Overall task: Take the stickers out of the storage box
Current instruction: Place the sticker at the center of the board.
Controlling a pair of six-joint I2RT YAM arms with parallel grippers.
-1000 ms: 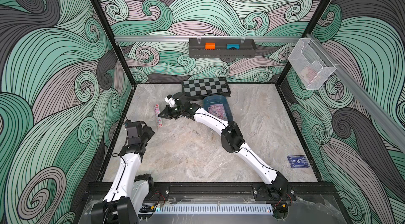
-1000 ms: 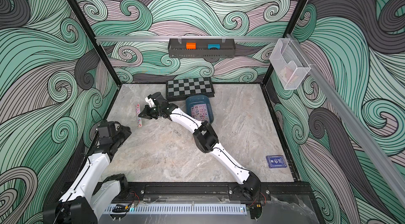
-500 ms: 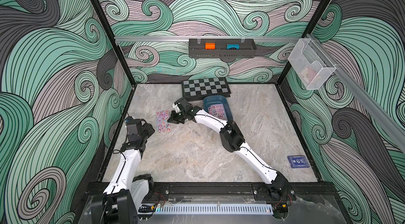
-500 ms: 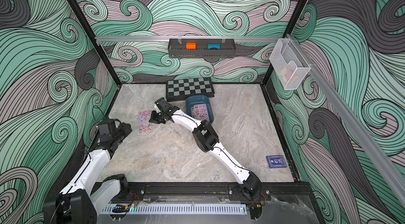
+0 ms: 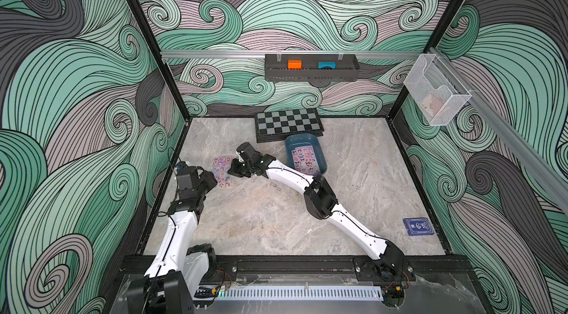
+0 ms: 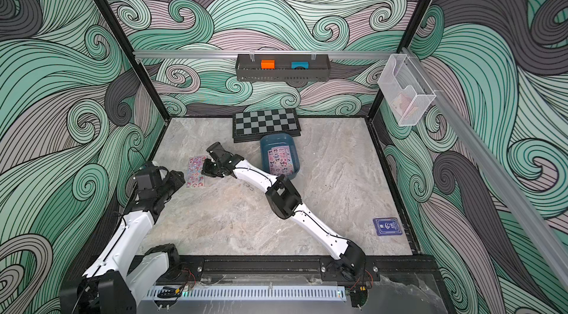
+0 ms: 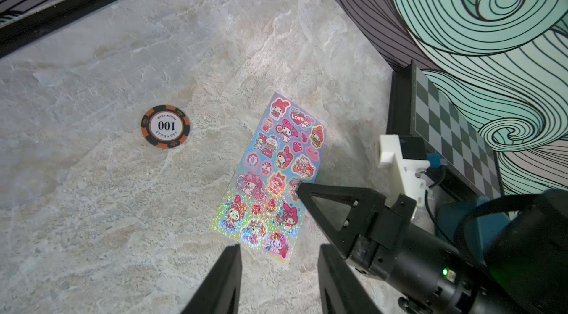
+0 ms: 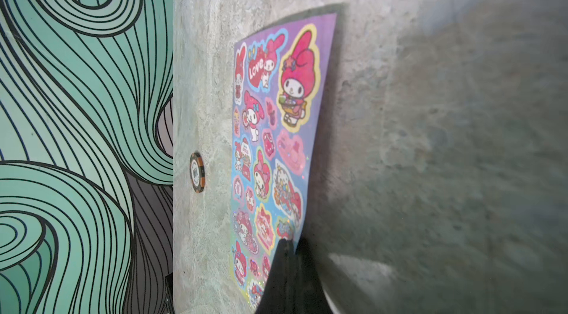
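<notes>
One sheet of the stickers (image 5: pixel 222 171) (image 7: pixel 273 174) lies almost flat on the marble floor, left of the storage box (image 5: pixel 302 141) (image 6: pixel 276 141). My right gripper (image 5: pixel 232 171) (image 8: pixel 287 240) is shut on that sheet's long edge, which stands slightly raised. A second sheet of stickers (image 5: pixel 305 160) (image 6: pixel 279 160) rests inside the teal-blue tub. Just short of the floor sheet's near end, my left gripper (image 7: pixel 278 266) (image 5: pixel 209 178) hangs open with nothing between its fingers.
An orange poker chip (image 7: pixel 165 126) (image 8: pixel 197 171) lies near the left wall beside the sheet. A chessboard (image 5: pixel 287 125) sits behind the tub. A dark blue card box (image 5: pixel 418 227) is at front right. A black tray (image 5: pixel 310 77) and a clear bin (image 5: pixel 436 94) hang on the walls.
My right gripper has come down and toward the front, turning the held sheet from edge-on to nearly flat on the floor. The left arm has shifted only slightly.
</notes>
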